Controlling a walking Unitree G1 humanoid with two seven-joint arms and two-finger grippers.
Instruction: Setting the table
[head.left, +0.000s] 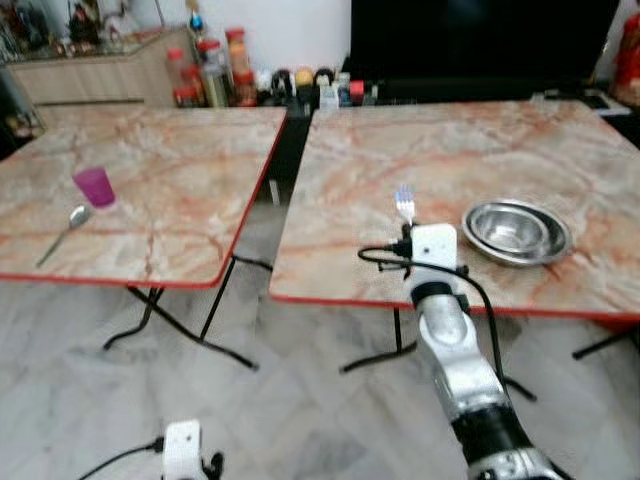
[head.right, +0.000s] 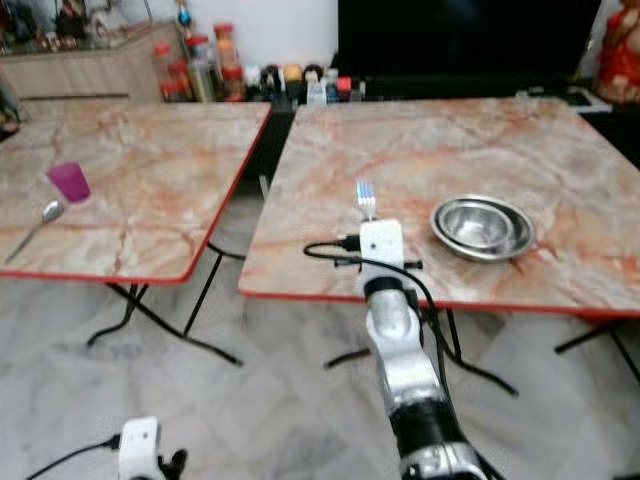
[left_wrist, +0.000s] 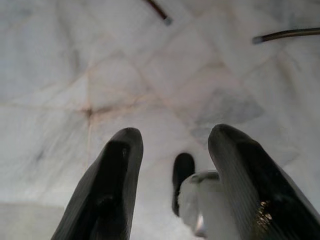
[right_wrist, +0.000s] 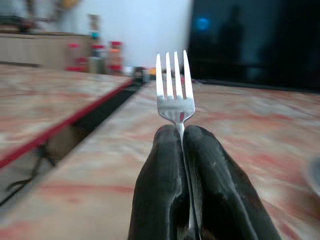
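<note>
While the right gripper presses its two black fingers together on the handle of a silver metal fork, the tines stick out beyond the fingertips and point away over the right-hand marbled pink table with a red edge. Seen from the head, the silver right arm reaches forward over that table's near edge, and the fork's tines show just above the white wrist housing, near the left of a shallow round stainless-steel bowl that sits on the same tabletop. A second marbled pink table with a red edge stands to the left, separated by a narrow gap, and carries a small magenta plastic cup with a silver metal spoon lying just beside it, nearer the robot. Bottles and jars with red lids crowd a low counter beyond the tables, against the white wall. Low on the left, the left gripper hangs over the pale marble floor with its fingers spread apart and nothing between them.
</note>
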